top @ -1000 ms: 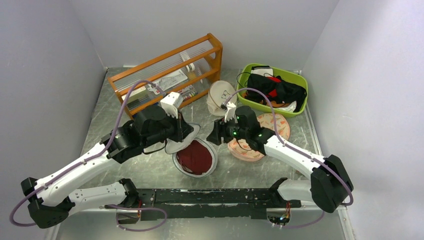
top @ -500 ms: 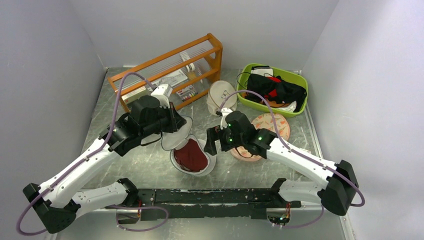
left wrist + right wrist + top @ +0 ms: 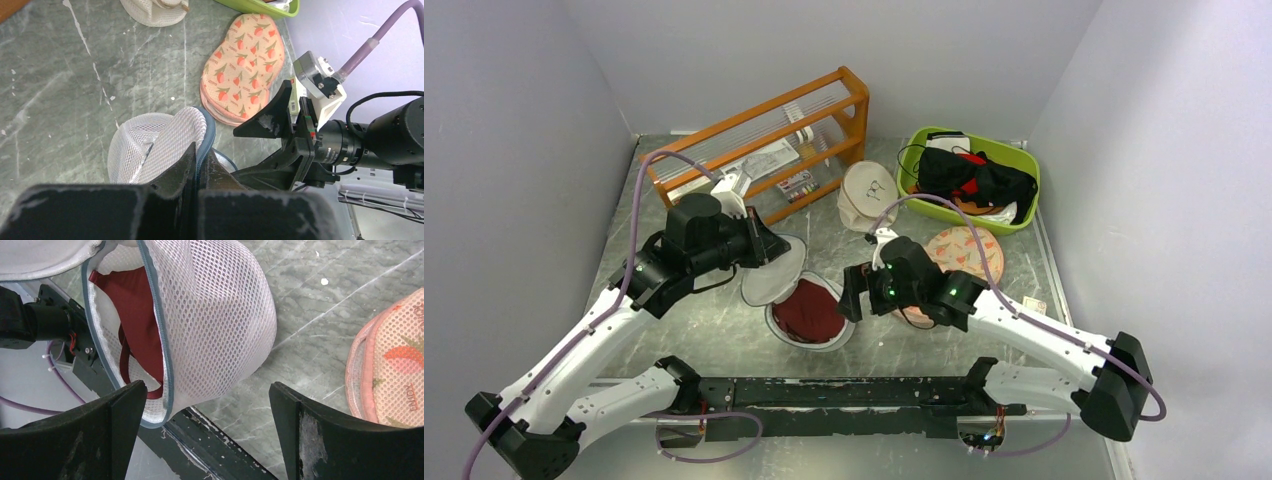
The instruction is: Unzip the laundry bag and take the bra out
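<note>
The laundry bag (image 3: pixel 772 283) lies open mid-bench with the bra (image 3: pixel 809 312) inside, a peach pad (image 3: pixel 964 250) just right of it and a cream pouch (image 3: pixel 867 195) beyond. The left gripper (image 3: pixel 200 162) pinches the bag's lifted lid rim, and the right gripper (image 3: pixel 202 390) stands spread beside the mesh wall. Only the right wrist view shows the bra's straps.

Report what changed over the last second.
The left gripper, jaws shut on the laundry bag at its lid flap, drew the flap leftward off the bag. The right gripper spread its jaws wide and moved nearer, beside the bag, holding nothing. The bag slid slightly left, with the bra still inside. The peach pad, cream pouch, green basket and wooden rack stayed put.
</note>
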Action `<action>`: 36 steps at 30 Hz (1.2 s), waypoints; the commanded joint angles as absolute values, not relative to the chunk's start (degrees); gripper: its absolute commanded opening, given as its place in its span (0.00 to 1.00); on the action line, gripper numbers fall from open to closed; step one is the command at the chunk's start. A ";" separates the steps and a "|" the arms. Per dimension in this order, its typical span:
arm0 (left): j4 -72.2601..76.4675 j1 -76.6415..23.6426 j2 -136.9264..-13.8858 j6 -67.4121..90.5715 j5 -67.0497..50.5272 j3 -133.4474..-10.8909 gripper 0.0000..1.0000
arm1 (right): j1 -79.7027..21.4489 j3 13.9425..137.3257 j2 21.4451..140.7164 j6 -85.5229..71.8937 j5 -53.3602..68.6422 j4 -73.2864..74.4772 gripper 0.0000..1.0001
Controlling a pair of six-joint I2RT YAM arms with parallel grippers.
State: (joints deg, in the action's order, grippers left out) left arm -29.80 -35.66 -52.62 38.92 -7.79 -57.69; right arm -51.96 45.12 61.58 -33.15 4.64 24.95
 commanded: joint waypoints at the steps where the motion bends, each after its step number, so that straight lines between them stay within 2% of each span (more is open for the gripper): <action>1: -27.57 -35.16 -51.76 40.64 -11.04 -58.32 0.07 | -52.39 43.14 59.52 -34.48 4.89 22.79 0.94; 2: -27.47 -35.12 -51.49 40.95 -11.03 -58.40 0.07 | -52.48 42.58 59.64 -34.72 5.02 22.48 0.93; 5: -28.23 -35.07 -50.61 41.68 -9.83 -59.27 0.07 | -52.57 41.29 60.31 -35.64 2.92 23.12 0.81; 9: -31.03 -35.07 -50.06 41.86 -9.15 -61.09 0.07 | -52.43 38.54 59.27 -36.21 -2.97 20.72 0.70; 14: -33.75 -35.07 -47.32 44.17 -9.41 -60.24 0.07 | -52.15 40.58 61.57 -32.78 -15.13 20.60 0.37; 17: -35.44 -35.07 -45.19 45.51 -8.48 -58.84 0.07 | -50.50 41.28 63.61 -26.91 -16.18 16.71 0.28; 21: -37.26 -35.07 -43.57 45.99 -8.44 -56.95 0.07 | -46.08 40.37 66.10 -20.33 -7.07 9.22 0.20; 28: -43.20 -35.07 -42.80 42.59 2.02 -53.53 0.08 | -44.39 44.25 71.76 -16.83 3.20 7.38 0.07; 30: -42.98 -35.07 -43.16 41.26 2.83 -52.52 0.13 | -44.38 44.40 72.54 -16.89 5.85 6.96 0.05; 31: -42.95 -35.07 -43.56 40.48 3.38 -52.28 0.21 | -44.38 44.20 72.60 -17.23 6.30 6.84 0.05; 32: -43.04 -35.07 -44.03 39.80 4.17 -52.26 0.23 | -44.38 43.80 72.41 -17.50 6.43 6.59 0.05; 36: -44.97 -35.07 -46.31 36.81 11.18 -53.76 0.28 | -44.38 43.17 71.93 -17.49 7.03 6.16 0.05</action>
